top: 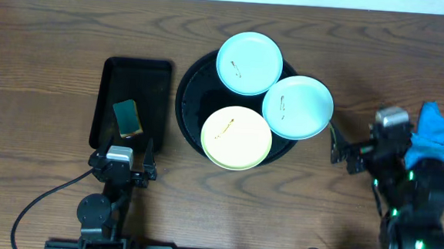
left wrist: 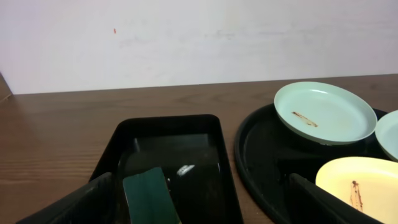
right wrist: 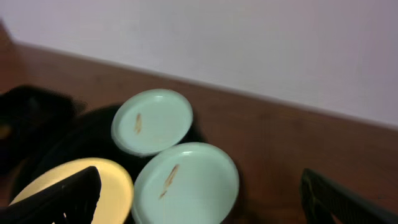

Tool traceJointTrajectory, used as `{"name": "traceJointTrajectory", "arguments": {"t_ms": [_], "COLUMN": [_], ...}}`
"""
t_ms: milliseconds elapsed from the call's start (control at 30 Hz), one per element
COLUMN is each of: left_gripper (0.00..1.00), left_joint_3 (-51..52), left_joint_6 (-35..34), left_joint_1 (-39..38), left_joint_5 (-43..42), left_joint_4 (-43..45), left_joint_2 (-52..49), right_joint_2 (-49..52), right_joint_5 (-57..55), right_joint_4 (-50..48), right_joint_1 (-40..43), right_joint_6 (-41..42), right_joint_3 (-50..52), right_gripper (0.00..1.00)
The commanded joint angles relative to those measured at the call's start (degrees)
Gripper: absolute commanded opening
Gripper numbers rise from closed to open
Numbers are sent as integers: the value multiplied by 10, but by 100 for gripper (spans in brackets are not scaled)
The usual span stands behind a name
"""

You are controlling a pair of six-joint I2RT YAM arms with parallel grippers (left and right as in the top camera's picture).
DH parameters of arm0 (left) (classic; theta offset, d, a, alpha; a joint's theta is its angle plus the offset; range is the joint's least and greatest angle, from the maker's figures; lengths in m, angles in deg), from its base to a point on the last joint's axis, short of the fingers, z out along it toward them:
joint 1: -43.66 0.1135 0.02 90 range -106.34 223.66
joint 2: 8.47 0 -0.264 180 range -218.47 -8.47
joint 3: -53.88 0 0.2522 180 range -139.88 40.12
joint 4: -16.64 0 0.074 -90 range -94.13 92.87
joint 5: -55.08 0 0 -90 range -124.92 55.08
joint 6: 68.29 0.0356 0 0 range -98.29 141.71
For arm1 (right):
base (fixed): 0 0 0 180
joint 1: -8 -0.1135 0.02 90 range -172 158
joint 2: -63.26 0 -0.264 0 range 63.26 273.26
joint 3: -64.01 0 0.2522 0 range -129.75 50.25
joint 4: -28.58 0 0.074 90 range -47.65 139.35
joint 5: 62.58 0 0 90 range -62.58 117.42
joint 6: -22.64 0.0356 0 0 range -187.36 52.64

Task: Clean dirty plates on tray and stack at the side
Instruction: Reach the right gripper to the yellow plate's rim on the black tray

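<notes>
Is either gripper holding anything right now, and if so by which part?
Nothing is held. The left gripper is open and empty short of the sponge; the right gripper is open and empty beside the nearest mint plate.

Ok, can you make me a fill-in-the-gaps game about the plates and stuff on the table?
The round tray holds ___ plates. The only plate that is not mint-blue is ___. In the rectangular tray lies a green ___. The left pincer and the right pincer are both ___ and hold nothing.
Missing words: three, yellow, sponge, open.
</notes>
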Motion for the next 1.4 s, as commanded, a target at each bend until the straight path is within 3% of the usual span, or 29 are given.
{"name": "traceJointTrajectory", "arguments": {"t_ms": [0,300,400,500,767,967,1067,1233,1300,1367], "left_gripper": [85,85,85,85,85,85,85,85,85,85], "left_joint_3": [8,8,8,8,8,8,8,8,5,-23], "left_joint_6": [5,5,5,5,5,18,18,20,-7,-61], "left_joint_1": [-2,-2,-2,-2,-2,-2,-2,-2,-2,-1], "left_joint_5": [-16,-16,-16,-16,-16,-16,-16,-18,-41,-41], "left_joint_4": [-21,-21,-21,-21,-21,-19,-20,43,91,90], "left_joint_2": [3,3,3,3,3,3,3,3,3,-3], "right_joint_2": [65,171,178,191,275,399,448,477,480,483], "right_joint_5": [48,92,176,224,70,-90,-93,-61,-60,-64], "right_joint_4": [37,71,93,96,182,316,345,287,284,287], "right_joint_1": [-4,-4,-5,-31,-163,-232,-251,-266,-266,-266], "right_joint_6": [9,23,74,39,115,179,178,179,190,232], "right_joint_3": [-56,-104,-104,-104,-123,-231,-287,-303,-302,-302], "right_gripper": [99,99,99,99,99,99,99,99,87,57]}}
